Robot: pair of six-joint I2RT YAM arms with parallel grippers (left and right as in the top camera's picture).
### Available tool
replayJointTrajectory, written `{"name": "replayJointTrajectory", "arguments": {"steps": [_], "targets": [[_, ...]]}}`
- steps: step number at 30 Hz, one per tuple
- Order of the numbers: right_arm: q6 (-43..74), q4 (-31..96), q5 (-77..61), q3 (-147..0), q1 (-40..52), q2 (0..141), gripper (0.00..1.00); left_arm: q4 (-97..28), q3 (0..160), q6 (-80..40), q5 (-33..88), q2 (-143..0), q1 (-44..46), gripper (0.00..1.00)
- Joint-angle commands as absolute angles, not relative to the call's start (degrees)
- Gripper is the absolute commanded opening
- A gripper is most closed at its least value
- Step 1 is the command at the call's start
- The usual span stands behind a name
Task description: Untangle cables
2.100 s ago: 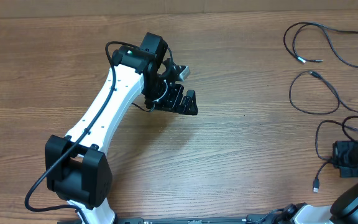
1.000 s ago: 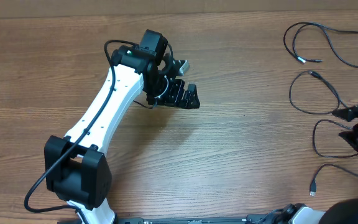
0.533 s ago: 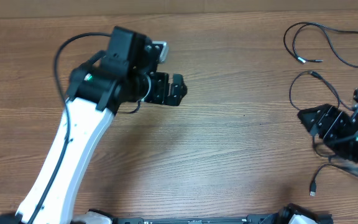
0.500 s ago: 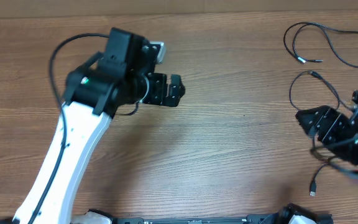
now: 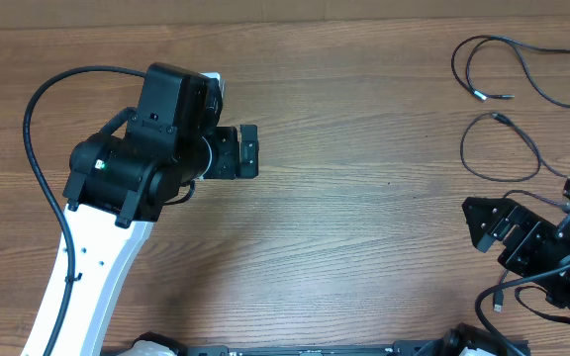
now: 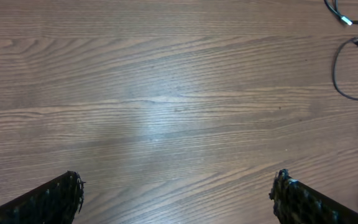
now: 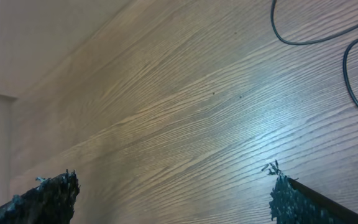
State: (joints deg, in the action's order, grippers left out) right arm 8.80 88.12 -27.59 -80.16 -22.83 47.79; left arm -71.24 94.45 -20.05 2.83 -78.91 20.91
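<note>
Several thin black cables (image 5: 463, 147) lie in loose loops on the far right of the wooden table (image 5: 364, 247). One more strand, with its plug tip (image 5: 501, 299), lies at the near right edge, just beside the right gripper (image 5: 475, 223). That gripper's jaws stand wide apart over bare wood and hold nothing. Its wrist view shows the cables (image 7: 303, 43) curving at the upper right. The left gripper (image 5: 249, 152) hovers left of centre, well apart from them, with its fingers (image 6: 51, 199) spread wide and empty. In its wrist view the cables (image 6: 335, 68) sit at the right edge.
</note>
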Motion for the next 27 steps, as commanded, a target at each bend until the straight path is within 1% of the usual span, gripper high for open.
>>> {"name": "replayJointTrajectory", "arguments": {"steps": [1,22,27], "targets": [[10.04,88.01,-27.03,-81.38,-22.57,47.53,1.0,-71.46,95.0,-21.26,1.28,-79.66,20.64,0.99],[10.02,88.16,-27.0,-81.38,-22.57,47.53,1.0,-71.55,95.0,-21.26,1.28,-80.14,20.64,1.0],[10.02,90.11,-26.98,-81.38,-22.57,47.83,1.0,-71.55,95.0,-21.23,1.28,-80.14,20.64,1.0]]}}
